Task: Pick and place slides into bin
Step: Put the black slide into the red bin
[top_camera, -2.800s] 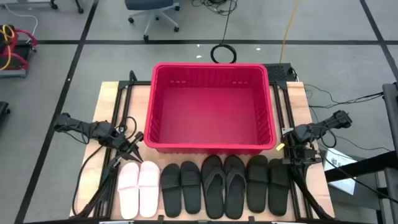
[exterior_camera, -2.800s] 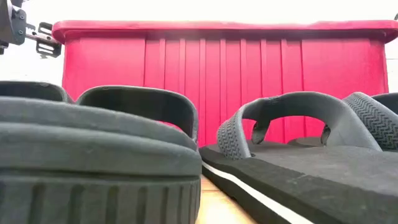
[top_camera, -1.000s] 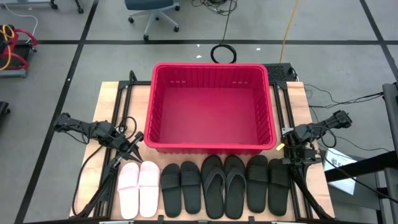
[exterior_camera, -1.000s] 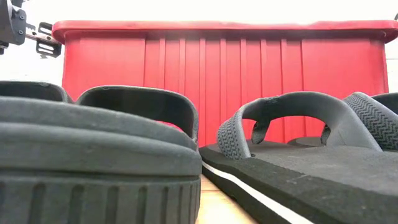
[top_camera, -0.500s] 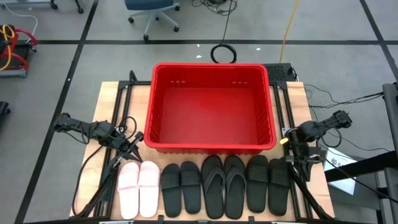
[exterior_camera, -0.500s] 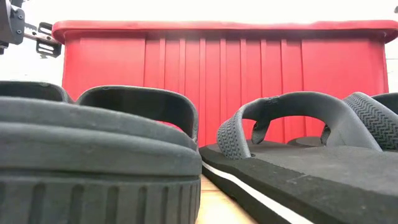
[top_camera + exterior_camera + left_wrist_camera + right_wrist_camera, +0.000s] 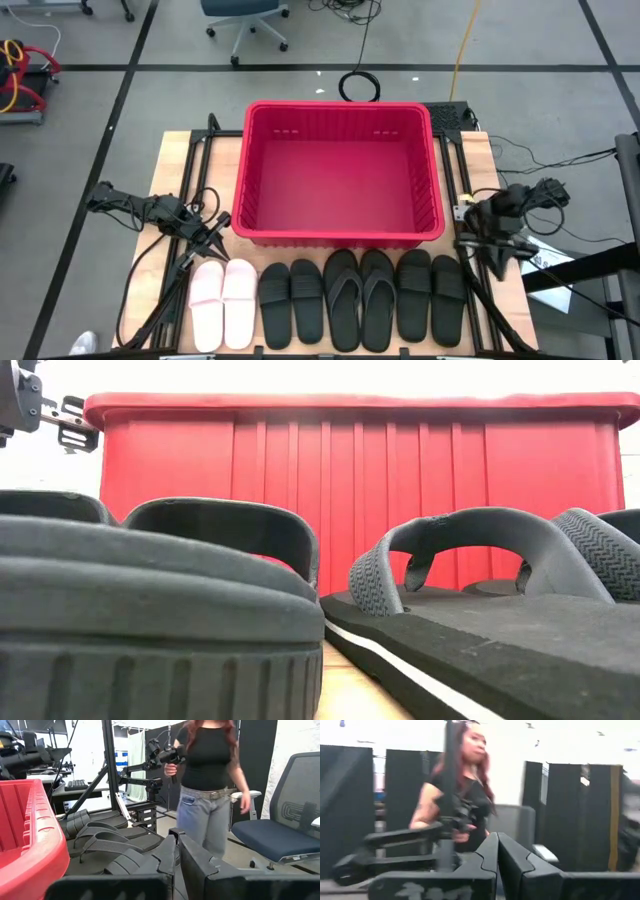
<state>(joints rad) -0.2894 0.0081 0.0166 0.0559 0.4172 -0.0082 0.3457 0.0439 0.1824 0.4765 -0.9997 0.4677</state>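
Eight foam slides (image 7: pixel 335 300), one pale pink pair and three black, lie in a row along the frame's bottom edge, long axes pointing up at the empty red ribbed plastic bin (image 7: pixel 340 232). The clenched right gripper (image 7: pixel 497 262) sits lower right beside the rightmost black slide (image 7: pixel 448 297), nearest. The left gripper (image 7: pixel 215 233), also pinched empty, hovers above the pink pair (image 7: pixel 223 303).

Hidden, cropped and blurred parts

In the low view, the nearest black slide (image 7: pixel 150 610) is filling the foreground and hiding the lower left wall of the red bin (image 7: pixel 400 450), whose rim is running past the right picture edge. The right wrist view is blurring: the person (image 7: pixel 460 800) behind is smeared. In the left wrist view, the person's (image 7: pixel 210 780) head is being cut off by the top edge.
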